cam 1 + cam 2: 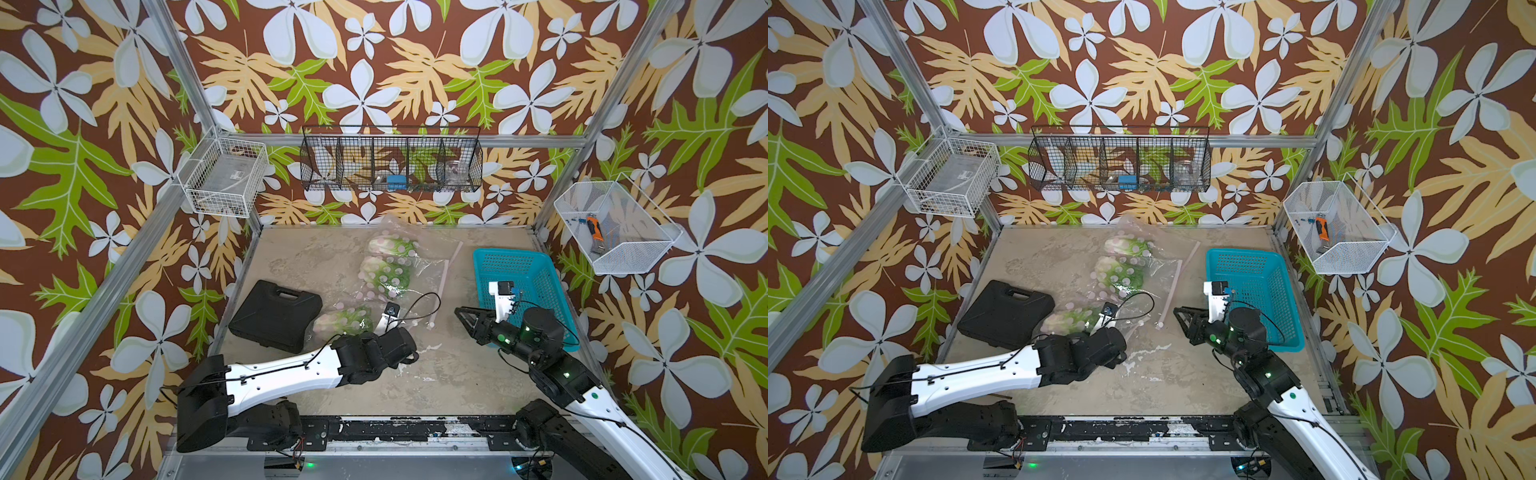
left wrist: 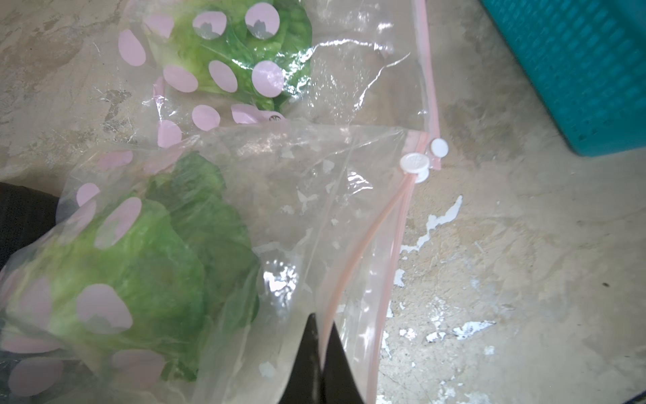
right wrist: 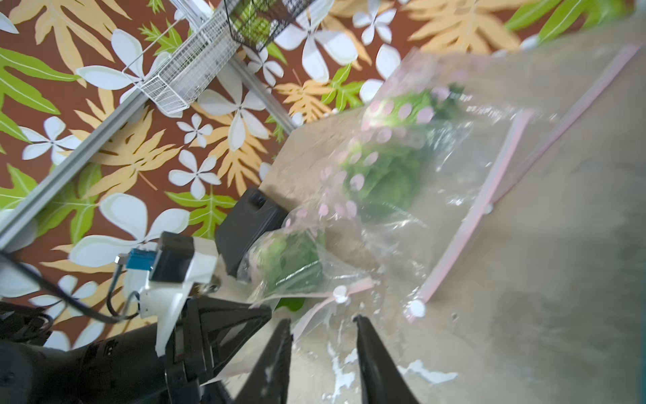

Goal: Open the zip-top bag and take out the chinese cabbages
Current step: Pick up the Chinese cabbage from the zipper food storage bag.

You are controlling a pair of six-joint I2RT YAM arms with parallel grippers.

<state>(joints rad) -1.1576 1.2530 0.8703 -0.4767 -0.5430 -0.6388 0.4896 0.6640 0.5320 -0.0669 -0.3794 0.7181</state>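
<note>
Early: pinching bag (image 2: 314,196) at its rim with left gripper (image 2: 321,325), right gripper (image 3: 321,325) agape and empty, all cabbages (image 2: 140,266) still bagged.

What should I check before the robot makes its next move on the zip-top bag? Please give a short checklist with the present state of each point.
1. Grip: the left end effector is shut on the edge of the zip-top bag, beside the pink zip track: ok.
2. Free hand: the right end effector has its jaws apart and holds nothing: ok.
3. Target: the white slider lies just ahead of the right end effector: ok.
4. Mouth of the zip-top bag open wide enough: cannot tell.
5. The chinese cabbages taken out: not ok, all three are inside.
</note>
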